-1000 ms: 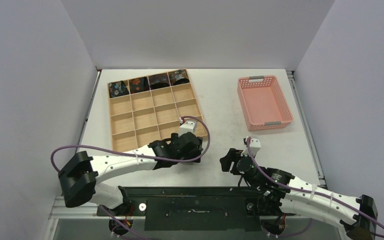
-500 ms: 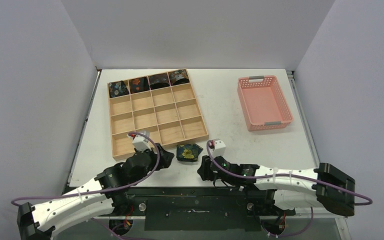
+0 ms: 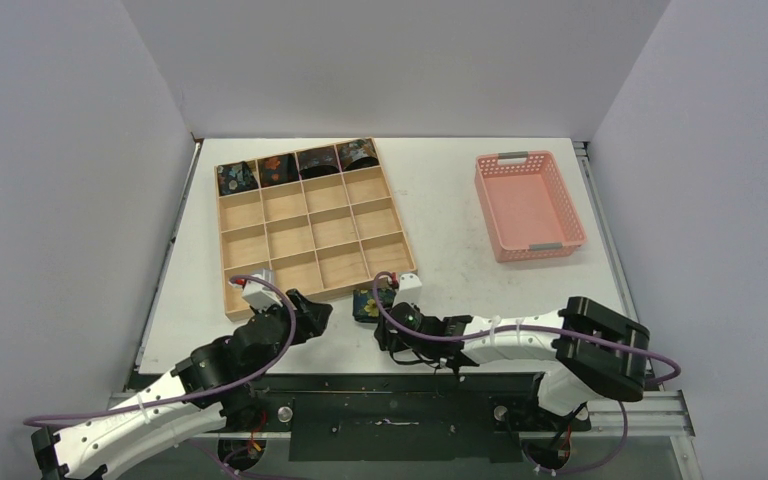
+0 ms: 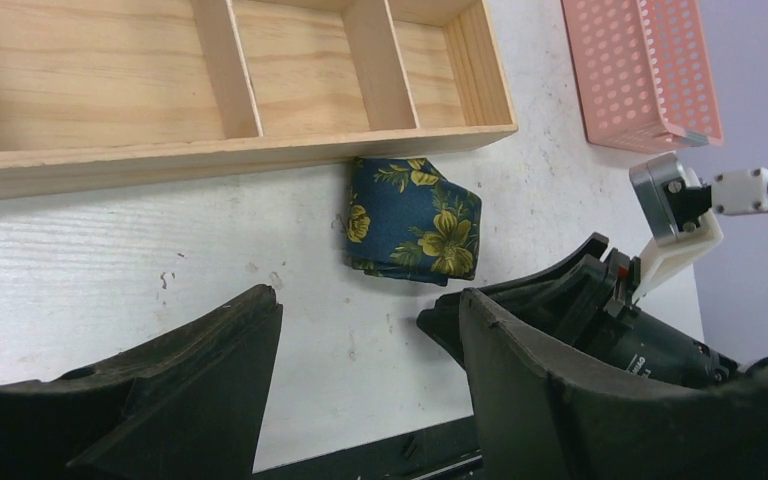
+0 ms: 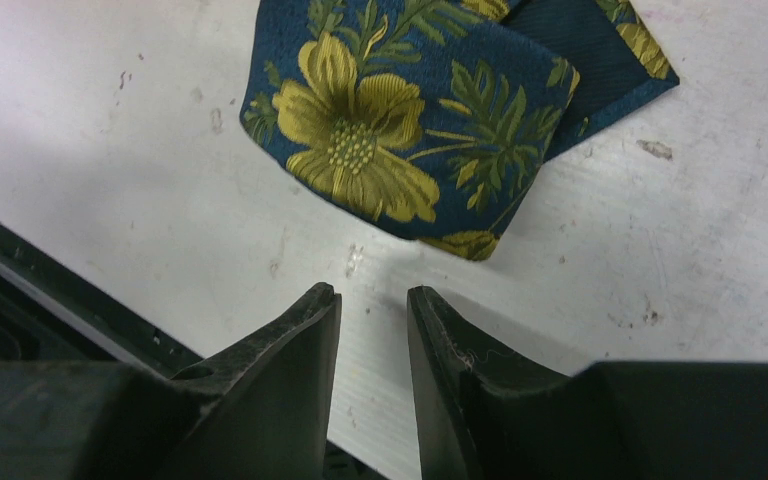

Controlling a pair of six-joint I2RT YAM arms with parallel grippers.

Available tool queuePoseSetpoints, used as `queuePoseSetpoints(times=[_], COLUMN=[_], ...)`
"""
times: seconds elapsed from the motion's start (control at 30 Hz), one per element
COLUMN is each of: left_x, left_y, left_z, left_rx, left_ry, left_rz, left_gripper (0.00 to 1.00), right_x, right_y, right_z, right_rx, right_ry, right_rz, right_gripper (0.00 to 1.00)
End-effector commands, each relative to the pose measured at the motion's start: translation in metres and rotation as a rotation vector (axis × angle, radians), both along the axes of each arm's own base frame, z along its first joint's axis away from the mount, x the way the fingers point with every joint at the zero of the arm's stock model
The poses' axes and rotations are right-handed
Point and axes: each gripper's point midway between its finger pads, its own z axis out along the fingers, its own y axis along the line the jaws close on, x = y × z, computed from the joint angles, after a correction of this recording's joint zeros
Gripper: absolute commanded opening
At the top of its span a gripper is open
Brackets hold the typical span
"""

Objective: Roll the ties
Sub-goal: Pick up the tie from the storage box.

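Both arms have swung left, uncovering a rolled tie [image 3: 370, 303] at lower centre, just beside the wooden tray [image 4: 260, 152]. Left pincer [image 4: 370, 300] wide, right pincer [image 5: 373, 300] narrow, both empty. Rolling looks done.

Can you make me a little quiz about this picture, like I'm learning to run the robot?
1. True or false: the basket holds a tie.
2. How many tray compartments hold ties?
3. What colour are the flowers on the loose tie? A red, B yellow, C white.
Key: 1 false; 2 four; 3 B.
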Motion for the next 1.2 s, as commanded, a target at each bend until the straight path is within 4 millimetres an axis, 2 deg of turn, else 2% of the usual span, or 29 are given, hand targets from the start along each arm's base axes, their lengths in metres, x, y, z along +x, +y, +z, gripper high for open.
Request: queuePoseSetpoints(times=[0.0,0.2,0.37,0.83,1.0,1.17], left_x=[0.003,0.003,0.002,-0.001,-0.002,-0.003], left_y=[0.002,0.001,0.0,-0.008,-0.009,-0.01], left_z=[0.005,-0.001,-0.004,-0.016,-0.021,-0.023], left_rx=[0.01,0.022,0.019,0.002,-0.002,-0.005], left_ry=[-0.001,0.007,0.008,0.042,0.053,0.059], left_rz=[0.018,0.013,0.007,-0.017,-0.021,-0.026], left_gripper=[0.63,0.63,0.63,0.63,0.63,0.63], right_x=[0.029,0.042,0.051,0.068,0.065,0.048], right_y=[0.008,0.008,0.009,0.024,0.025,0.016], right_z=[0.011,0.005,0.009,0.032,0.028,0.033], right_rx=[0.014,-0.006,-0.003,0.144,0.125,0.111], right_ry=[-0.056,-0.055,-0.065,-0.125,-0.104,-0.088], right_rz=[-0.067,-0.074,-0.087,-0.141,-0.127,-0.1], right_gripper=[0.3,0.3,0.3,0.41,0.41,0.41])
